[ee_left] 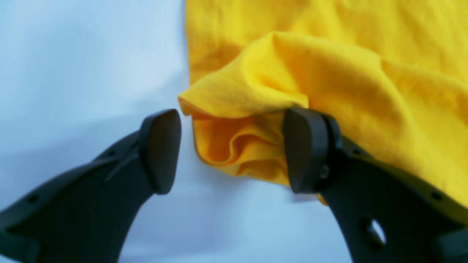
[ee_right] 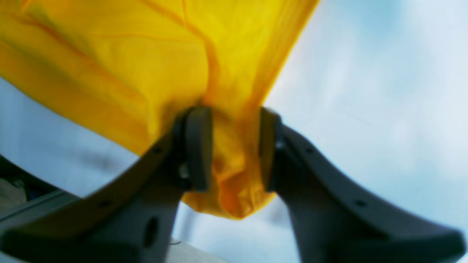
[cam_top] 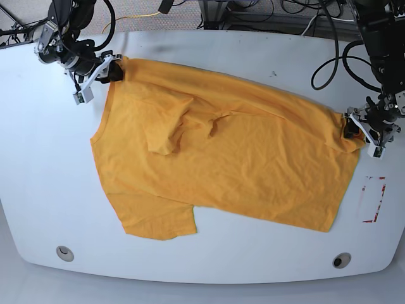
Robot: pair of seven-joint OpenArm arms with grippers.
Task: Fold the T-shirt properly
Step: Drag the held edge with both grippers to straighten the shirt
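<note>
While spread flat | T-shirt point(cam_top: 240, 158) orange-yellow, wrinkled (blank side up)

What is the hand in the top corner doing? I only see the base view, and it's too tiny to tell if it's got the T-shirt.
Observer: The right wrist camera shows the right hand closing on a bunched bit of the T-shirt.
Operator: What about the other hand, at the other end?
Observer: The left wrist camera shows the left hand open. A fold of the shirt's edge sits in the gap and touches only one side.
Operator: Is that fold flat?
Observer: No, up close it puffs up in a rounded hump above the white table.
</note>
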